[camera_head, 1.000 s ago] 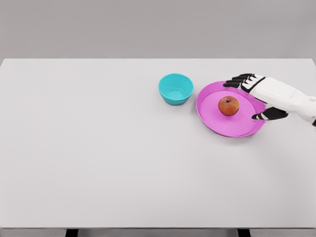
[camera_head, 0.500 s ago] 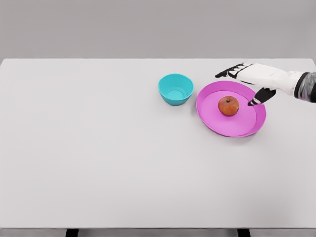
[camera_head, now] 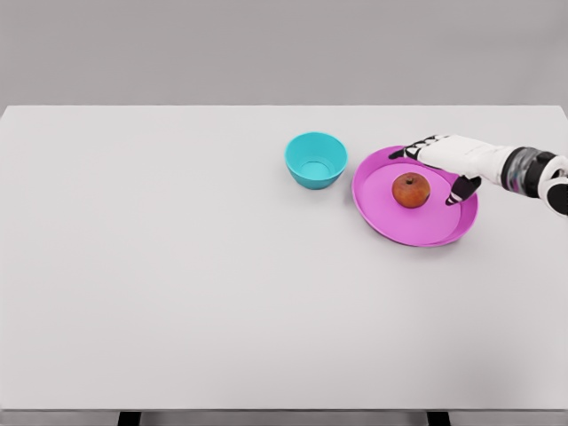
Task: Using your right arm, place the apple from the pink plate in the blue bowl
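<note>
The small red-orange apple (camera_head: 411,190) sits on the shallow, round pink plate (camera_head: 390,223), a little toward the plate's far side, and that plate lies just to the right of the small blue-green bowl (camera_head: 315,160) on the broad white table (camera_head: 195,284). The bowl holds nothing.

The robot's white right hand with black fingertips (camera_head: 441,165) comes in from the right edge and is over the right part of the plate, just beside the apple. The hand is spread wide and holds nothing: the upper fingers (camera_head: 410,151) reach along the far rim of the plate, above and slightly right of the apple, while the thumb (camera_head: 462,191) hangs low to the apple's right. The apple lies in the mouth of that open span but I see a sliver of pink between it and the thumb, so I judge nothing is touching it yet. The left arm is not to be seen.

To my eye this is the reaching step, with the grasp not yet made. The next move calls for the hand to slide a touch further left so the apple sits between fingers and thumb, then close firmly enough that the round fruit does not roll off. After that comes a lift clear of the plate's rim and a short carry left to the bowl.
</note>
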